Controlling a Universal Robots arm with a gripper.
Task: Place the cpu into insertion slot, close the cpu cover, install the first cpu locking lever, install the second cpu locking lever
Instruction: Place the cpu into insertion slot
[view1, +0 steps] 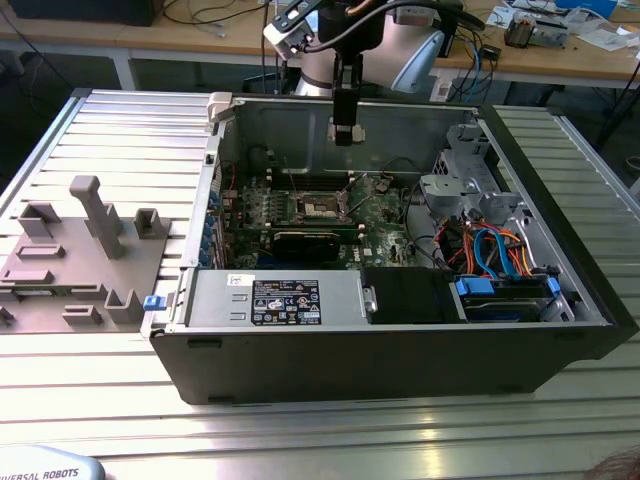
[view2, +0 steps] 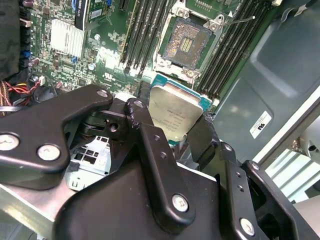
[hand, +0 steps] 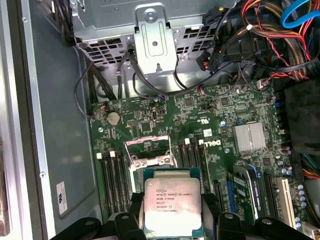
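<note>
The black metal jaws are gripping the cpu (view2: 175, 112) by two opposite edges and holding it in the air, apart from the board (hand: 170, 107) below. The chip is showing a flat, dull-silver square lid on a green base with a teal rim. The first wrist view is showing fine print on the lid.

Just beyond the chip, the slot (view2: 187, 45) is lying bare. It is a square socket with a silvery rim, and in the second wrist view gold spots are glinting at the centre of a darker field. A thin wire lever (view2: 242, 20) is slanting beside it. Long black memory slots (view2: 145, 30) are flanking the socket on both sides. Farther off, a ribbed silver heat sink (hand: 248, 136) is sitting on the green board, and red, orange and blue cables (hand: 280, 35) are tangling past it.

The exterior view is showing the arm (view1: 345, 70) reaching down into an open black case (view1: 400, 350), which is lying on a ribbed aluminium desk (view1: 300, 430).
</note>
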